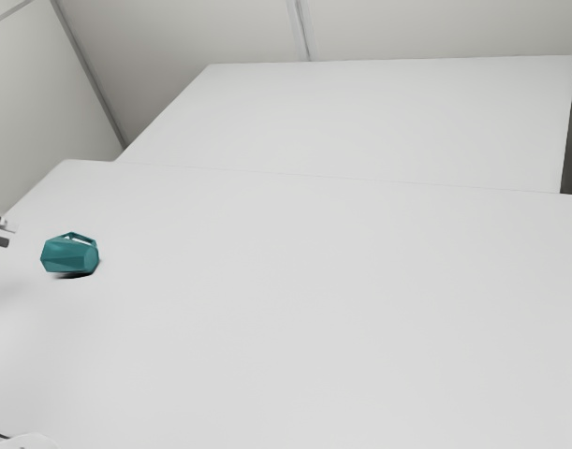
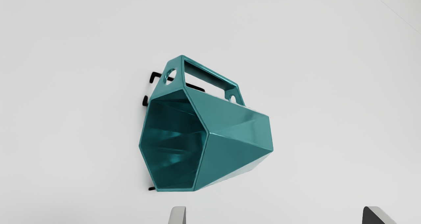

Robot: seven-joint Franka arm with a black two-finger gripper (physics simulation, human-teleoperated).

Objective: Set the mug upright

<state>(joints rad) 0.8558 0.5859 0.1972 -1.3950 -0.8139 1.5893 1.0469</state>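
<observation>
One mug [image 1: 70, 255] lay on its side on the white counter [image 1: 314, 299], over at the exterior view's left, its single handle [image 2: 177, 64] toward the far side. Its one open mouth [image 2: 174, 145] faced the exterior view's left, where the tool [image 1: 6, 235] hung just beside it, released, two fingers [image 2: 177, 215] spread apart and touching nothing.
</observation>
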